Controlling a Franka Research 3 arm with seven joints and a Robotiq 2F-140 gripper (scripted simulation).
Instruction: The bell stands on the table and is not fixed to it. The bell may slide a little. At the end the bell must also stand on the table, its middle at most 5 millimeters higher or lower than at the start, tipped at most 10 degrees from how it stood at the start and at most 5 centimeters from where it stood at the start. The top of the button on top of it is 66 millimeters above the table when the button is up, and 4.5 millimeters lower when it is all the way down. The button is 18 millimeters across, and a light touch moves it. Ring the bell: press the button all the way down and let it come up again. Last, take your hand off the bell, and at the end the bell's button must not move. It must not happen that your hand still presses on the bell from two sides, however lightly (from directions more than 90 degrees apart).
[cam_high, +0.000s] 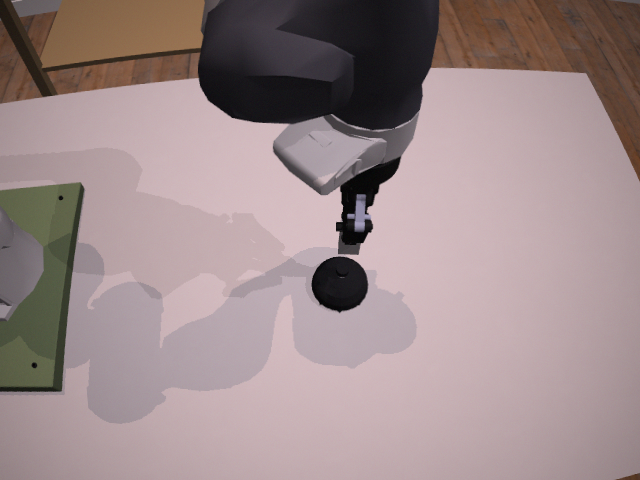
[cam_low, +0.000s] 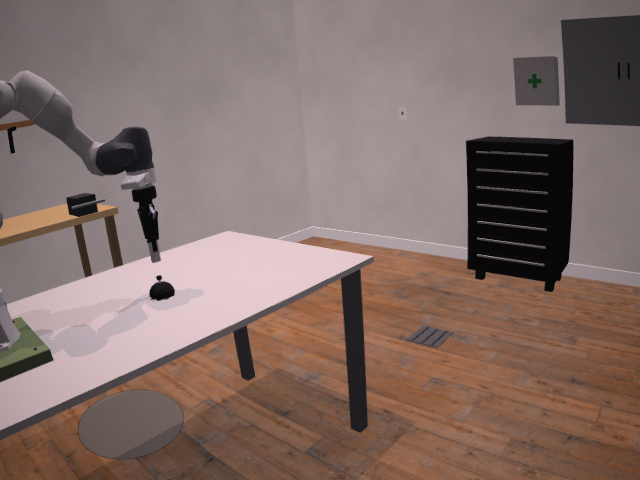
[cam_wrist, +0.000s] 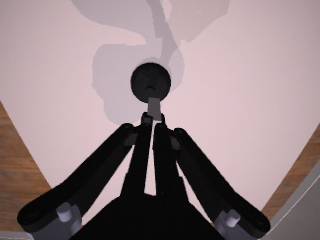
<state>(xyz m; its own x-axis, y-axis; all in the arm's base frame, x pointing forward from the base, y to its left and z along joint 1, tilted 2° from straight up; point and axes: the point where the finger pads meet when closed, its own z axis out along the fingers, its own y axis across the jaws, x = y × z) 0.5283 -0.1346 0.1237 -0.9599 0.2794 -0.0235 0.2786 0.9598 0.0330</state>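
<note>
Jaws pressed together, holding nothing, hanging above the bell

The exterior view alone shows the black drawer chest; the pale table carries the upright black bell, the gripper clear of its button.

Open gap between closed claw and bell, seemingly unobstructed all around

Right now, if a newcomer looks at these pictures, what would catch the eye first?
First the small black bell standing alone near the middle of the pale table, with its button on top. Just above it hangs the shut gripper, holding nothing and apart from the bell, under the dark bulky arm. In the exterior view, a tall black chest of drawers stands against the far wall.
</note>
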